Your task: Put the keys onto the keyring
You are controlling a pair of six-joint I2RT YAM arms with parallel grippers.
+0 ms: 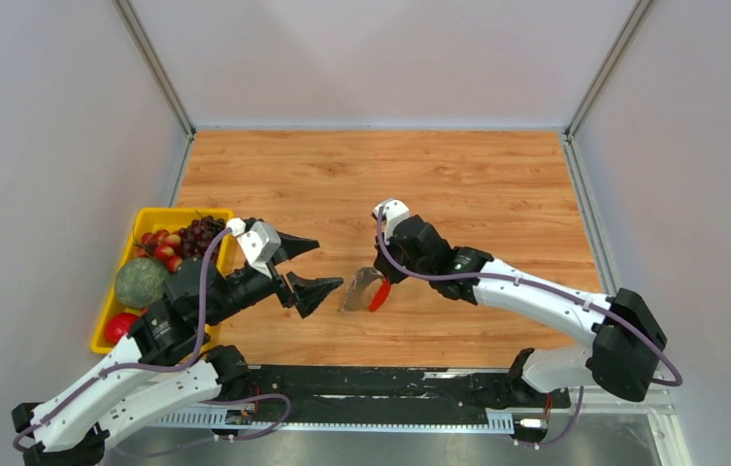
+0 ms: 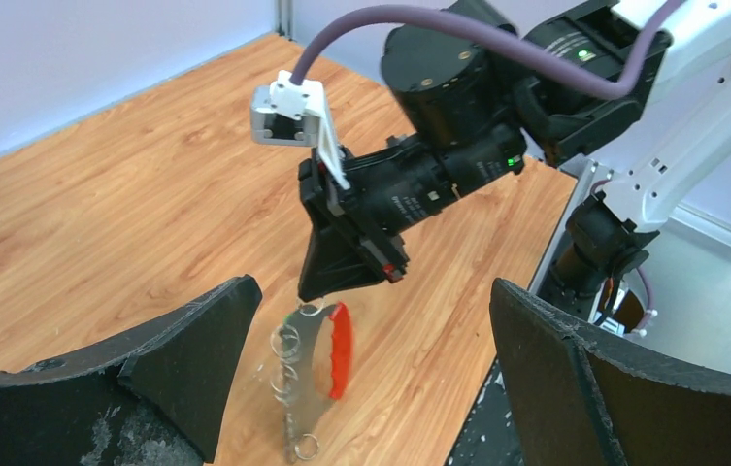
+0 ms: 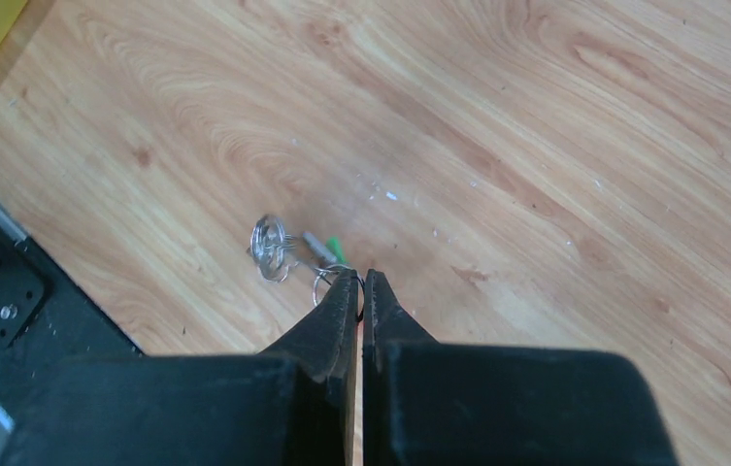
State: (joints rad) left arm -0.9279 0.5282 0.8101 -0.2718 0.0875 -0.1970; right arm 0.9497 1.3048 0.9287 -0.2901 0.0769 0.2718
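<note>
Keyring (image 1: 363, 289) hangs from my right gripper (image 1: 380, 281), which is pinched shut on its top. It sits over the middle of the desk (image 1: 478, 175) toward the near edge, while my left gripper (image 1: 307, 266) stands spread wide just beside it, holding nothing. The left wrist view shows me small wire rings (image 2: 288, 342) along the silvery fan (image 2: 297, 388) beside the red loop (image 2: 340, 348). The right wrist view shows the keys (image 3: 334, 248), green-headed, just beyond the closed fingertips (image 3: 343, 297); the overhead view shows neither.
</note>
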